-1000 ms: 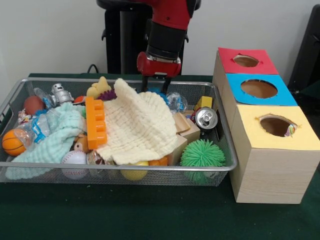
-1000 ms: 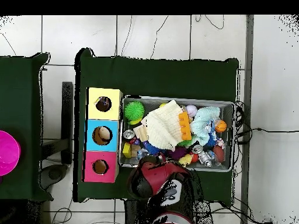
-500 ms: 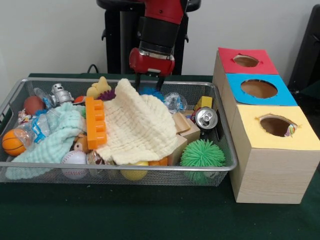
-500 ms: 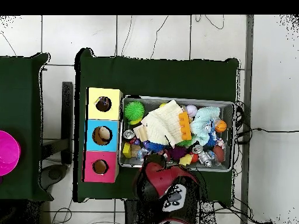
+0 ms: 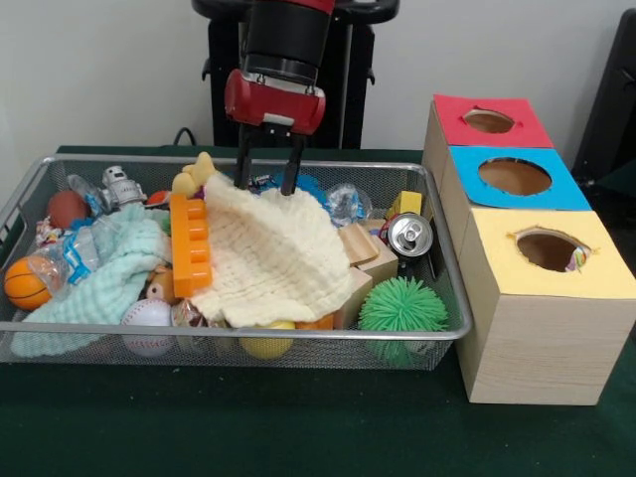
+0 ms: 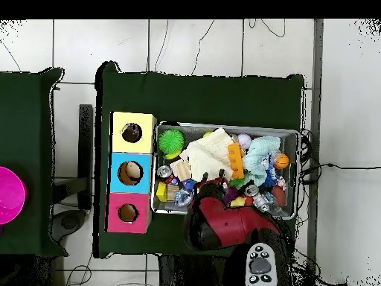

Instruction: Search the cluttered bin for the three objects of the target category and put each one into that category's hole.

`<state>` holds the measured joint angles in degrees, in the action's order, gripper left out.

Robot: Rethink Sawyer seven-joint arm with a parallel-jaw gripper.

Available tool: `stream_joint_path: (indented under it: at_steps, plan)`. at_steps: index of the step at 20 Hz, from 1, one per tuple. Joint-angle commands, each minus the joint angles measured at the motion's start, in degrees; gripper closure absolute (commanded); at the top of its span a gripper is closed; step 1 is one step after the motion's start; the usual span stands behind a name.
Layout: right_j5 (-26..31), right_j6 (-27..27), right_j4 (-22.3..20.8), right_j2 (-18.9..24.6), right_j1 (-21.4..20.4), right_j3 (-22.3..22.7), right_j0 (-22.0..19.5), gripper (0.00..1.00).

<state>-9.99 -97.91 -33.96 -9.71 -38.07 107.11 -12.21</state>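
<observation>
Two jaws spread apart, gripping nothing, over the wire bin (image 5: 437, 328).
My gripper (image 5: 266, 185) hangs above the cream waffle cloth (image 5: 278, 253), which drapes over clutter mid-bin beside an orange brick (image 5: 190, 243).

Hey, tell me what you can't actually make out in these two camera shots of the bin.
- Front view: whatever lies under the cream cloth is covered.
- Front view: the yellow box hole shows only a sliver of something inside.
- Overhead view: the bin's side nearest the robot is hidden by the red arm.
- Overhead view: the gripper is hidden under that arm.
</observation>
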Motion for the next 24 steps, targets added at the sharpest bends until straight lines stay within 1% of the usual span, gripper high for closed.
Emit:
stream_joint_path:
  at_steps: [1,5,8,10,14,18,20,24]
  plan:
    - [-2.5,-5.5,-5.3,13.7,-3.9,-6.5,-4.7,0.00]
    - [0.2,-4.1,-8.1,19.1,-5.4,-7.2,-8.8,0.00]
    - [2.3,-3.1,-9.5,23.1,-5.9,-7.7,-11.6,0.00]
    - [6.0,-1.1,-9.6,25.9,-6.6,-7.0,-13.9,0.00]
    - [11.8,3.4,-9.8,29.7,-7.9,-6.0,-18.1,0.00]
    - [14.7,6.1,-10.4,34.1,-7.5,-5.4,-22.8,0.00]
    - [16.2,7.7,-10.6,35.8,-7.6,-5.4,-24.6,0.00]
    - [17.8,9.0,-12.0,35.6,-7.4,-6.0,-26.5,0.00]
